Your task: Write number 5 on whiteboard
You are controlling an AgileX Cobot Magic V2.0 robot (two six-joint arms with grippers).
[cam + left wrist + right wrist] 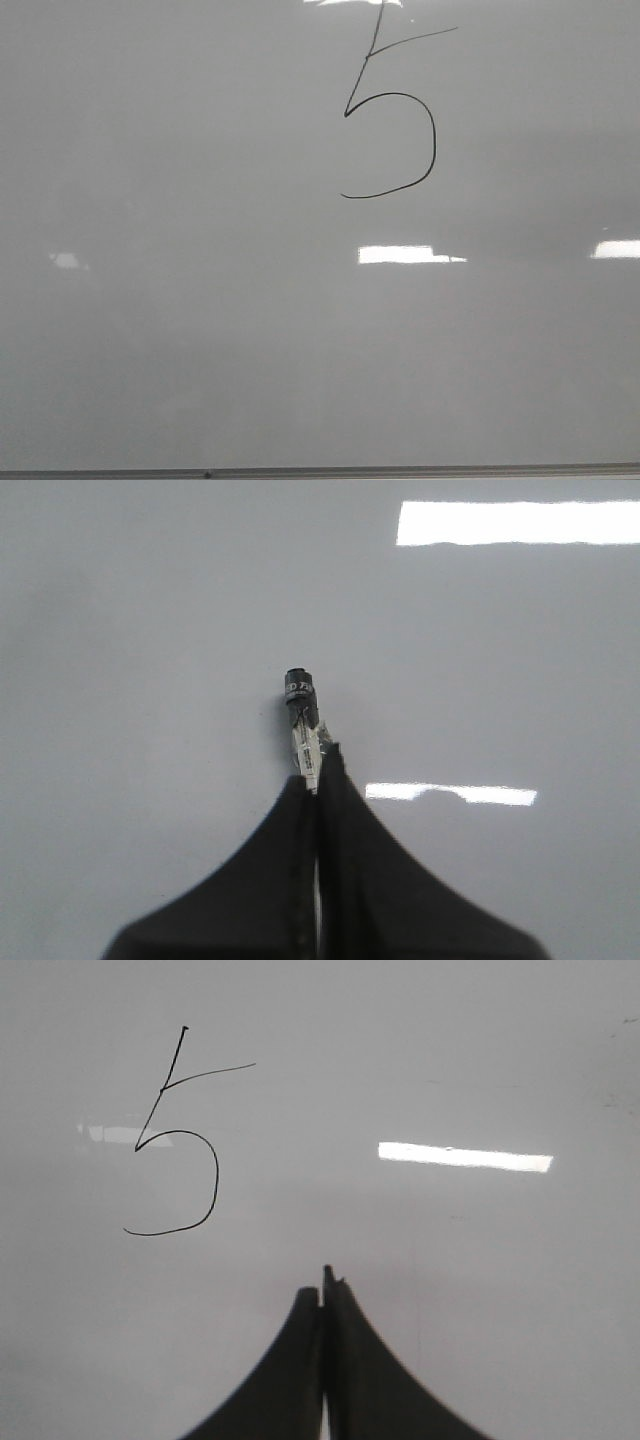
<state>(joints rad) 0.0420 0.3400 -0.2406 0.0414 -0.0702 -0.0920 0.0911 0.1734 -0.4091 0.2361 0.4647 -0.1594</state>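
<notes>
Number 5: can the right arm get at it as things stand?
Probably yes. In the right wrist view the number 5 lies on bare whiteboard ahead of the shut, empty right tool, nothing between them.

Setting: probably an office, classroom or lab, though little surrounds the work surface. Evidence: a glossy whiteboard (pixel 200 330) with a metal edge strip (pixel 400 471), reflecting rectangular ceiling light panels (pixel 405 254).
</notes>
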